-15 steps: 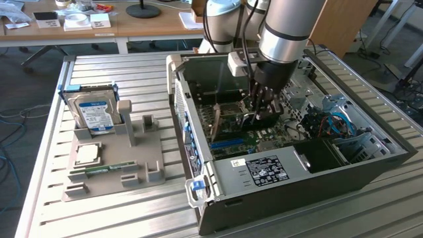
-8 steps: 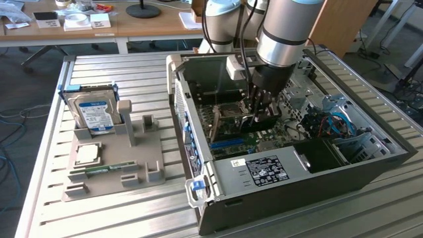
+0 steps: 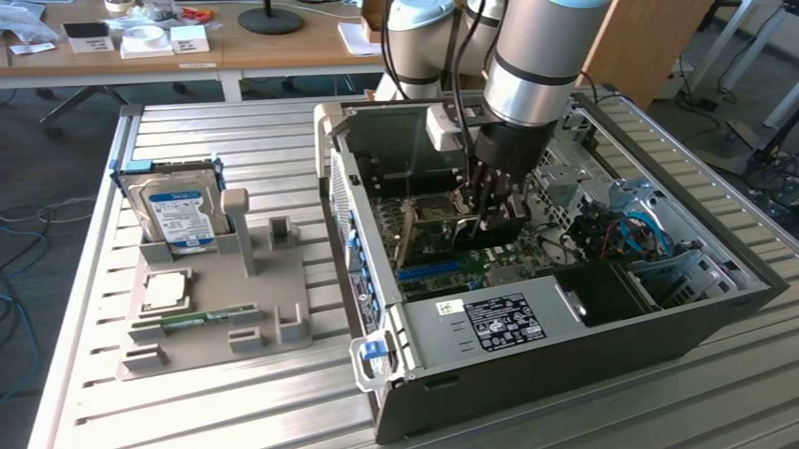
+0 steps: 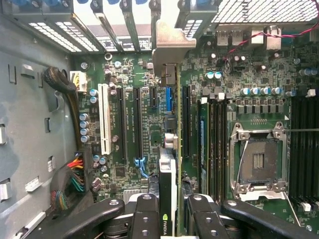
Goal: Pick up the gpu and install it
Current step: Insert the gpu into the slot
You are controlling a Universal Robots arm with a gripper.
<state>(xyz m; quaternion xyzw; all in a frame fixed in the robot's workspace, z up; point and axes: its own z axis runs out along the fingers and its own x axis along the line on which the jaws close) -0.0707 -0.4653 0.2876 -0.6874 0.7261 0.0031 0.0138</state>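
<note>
While end effector [image 4: 168,209] pinches gpu [image 4: 169,149] edge-on inside case [image 3: 600,327], pickup done; card over slots, seating unclear tbh.

Bkgd: slatted metal worktop [image 3: 250,131] in foreground; wooden desk [image 3: 250,51] w/ black lamp base [image 3: 271,19] behind — grey floor [image 3: 37,159], loose cables.

Slatted metal table [image 3: 238,126], open computer case [image 3: 549,327], grey parts holder [image 3: 206,323] on it
</note>
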